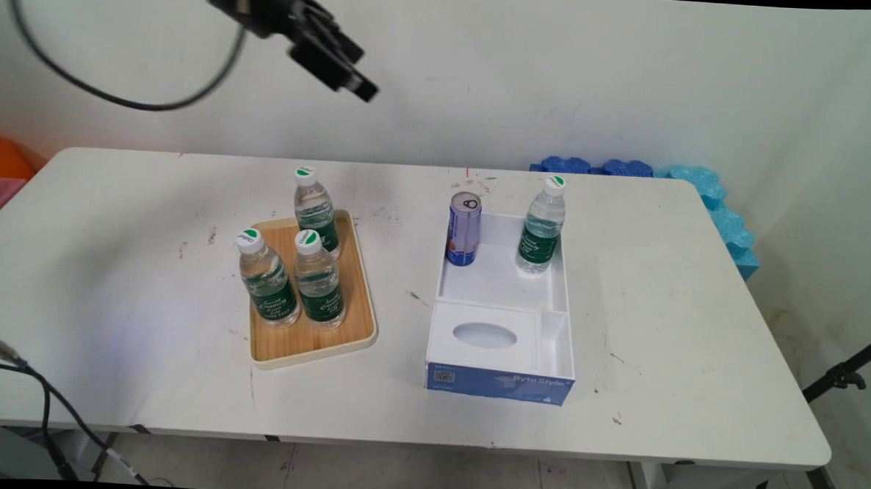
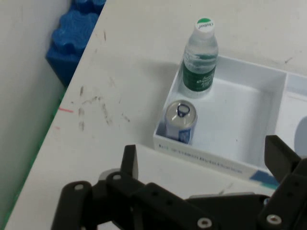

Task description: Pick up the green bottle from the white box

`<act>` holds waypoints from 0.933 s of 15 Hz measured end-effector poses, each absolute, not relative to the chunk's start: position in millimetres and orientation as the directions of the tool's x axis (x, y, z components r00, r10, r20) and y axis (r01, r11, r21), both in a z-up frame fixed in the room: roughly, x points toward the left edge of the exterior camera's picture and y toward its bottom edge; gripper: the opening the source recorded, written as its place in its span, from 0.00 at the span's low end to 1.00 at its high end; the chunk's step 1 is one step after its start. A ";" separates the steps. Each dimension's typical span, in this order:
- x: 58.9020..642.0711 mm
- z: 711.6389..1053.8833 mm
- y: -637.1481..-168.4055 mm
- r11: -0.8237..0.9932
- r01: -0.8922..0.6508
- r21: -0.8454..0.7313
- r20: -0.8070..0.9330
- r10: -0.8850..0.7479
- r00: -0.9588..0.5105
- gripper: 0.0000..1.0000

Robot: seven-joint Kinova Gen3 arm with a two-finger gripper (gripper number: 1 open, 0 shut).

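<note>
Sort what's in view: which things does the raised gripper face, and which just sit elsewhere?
Faced by the open gripper, held high and touching nothing: white box; can and water bottle, both standing in its large compartment.

Elsewhere: wooden tray carrying three bottles; blue foam blocks beyond the table.

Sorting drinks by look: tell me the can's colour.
The can is blue-purple with a silver top, clearest in the main view.
</note>
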State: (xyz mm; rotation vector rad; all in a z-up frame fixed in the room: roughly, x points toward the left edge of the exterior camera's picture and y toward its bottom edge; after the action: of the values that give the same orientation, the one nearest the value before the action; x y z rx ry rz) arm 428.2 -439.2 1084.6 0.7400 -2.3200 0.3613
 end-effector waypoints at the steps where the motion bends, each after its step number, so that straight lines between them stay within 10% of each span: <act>1: 419.8 1081.5 -442.5 0.799 -0.598 -0.060 0.668 -0.413 -0.619 1.00; 14: 262.2 974.7 -511.5 0.808 -0.585 -0.067 0.597 -0.438 -0.672 1.00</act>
State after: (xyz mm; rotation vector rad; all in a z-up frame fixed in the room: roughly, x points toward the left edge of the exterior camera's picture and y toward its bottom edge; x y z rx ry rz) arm 262.2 -511.5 974.7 0.7537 -2.4155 0.3395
